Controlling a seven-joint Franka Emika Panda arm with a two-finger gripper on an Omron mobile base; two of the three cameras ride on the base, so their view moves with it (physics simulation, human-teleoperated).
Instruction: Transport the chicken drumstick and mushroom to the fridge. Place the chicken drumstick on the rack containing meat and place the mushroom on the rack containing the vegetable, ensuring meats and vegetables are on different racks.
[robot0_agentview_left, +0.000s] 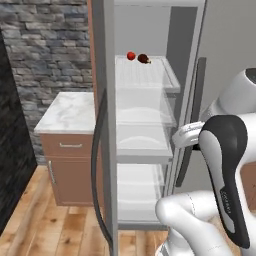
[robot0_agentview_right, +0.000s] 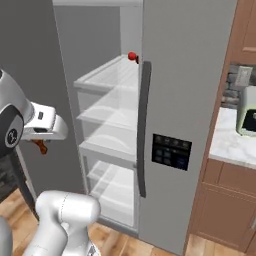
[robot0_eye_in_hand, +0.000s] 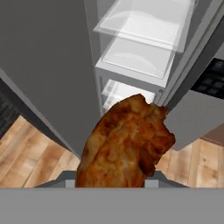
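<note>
Setting: tall grey fridge (robot0_agentview_left: 150, 125) open, pale shelves.
Top shelf: shiny red ball (robot0_agentview_left: 131, 56) beside dark reddish-brown meat chunk (robot0_agentview_left: 144, 59).
My gripper (robot0_eye_in_hand: 114, 177): pinching orange-brown cooked drumstick (robot0_eye_in_hand: 127, 140).

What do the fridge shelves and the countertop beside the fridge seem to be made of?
The shelves look like clear glass or plastic with pale frames: lower shelves show through them, and they carry soft highlights. The countertop looks like polished white marble or an imitation, given its grey veining. Both are rendered, so this is only how they look.
</note>
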